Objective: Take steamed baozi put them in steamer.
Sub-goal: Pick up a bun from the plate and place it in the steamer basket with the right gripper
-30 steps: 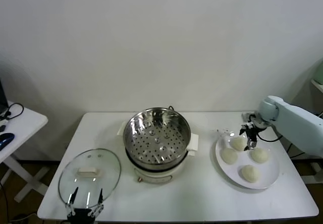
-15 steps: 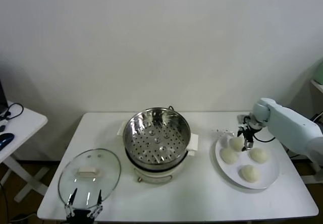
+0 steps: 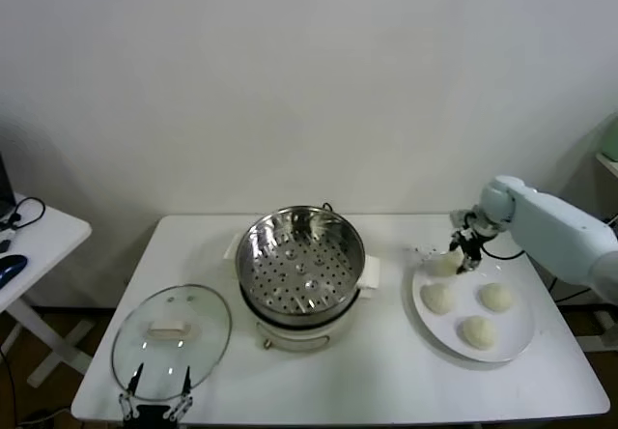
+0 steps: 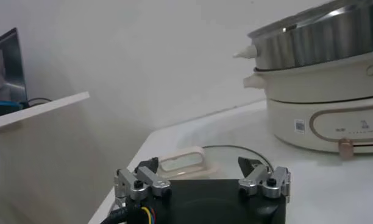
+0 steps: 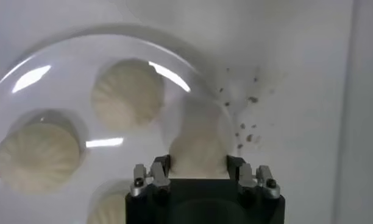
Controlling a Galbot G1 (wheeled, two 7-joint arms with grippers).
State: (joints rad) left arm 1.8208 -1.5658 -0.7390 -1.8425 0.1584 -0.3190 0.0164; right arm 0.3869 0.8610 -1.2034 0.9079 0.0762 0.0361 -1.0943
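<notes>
The right pincer is closed on one steamed baozi at the plate's far left edge. Three baozi lie on the plate. The left pincer hangs open beside the near glass lid.

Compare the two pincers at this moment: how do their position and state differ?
The right pincer is over the plate, closed on a steamed baozi; the left pincer sits open and empty at the table's near edge by the glass lid. Neither is near the steamer.
</notes>
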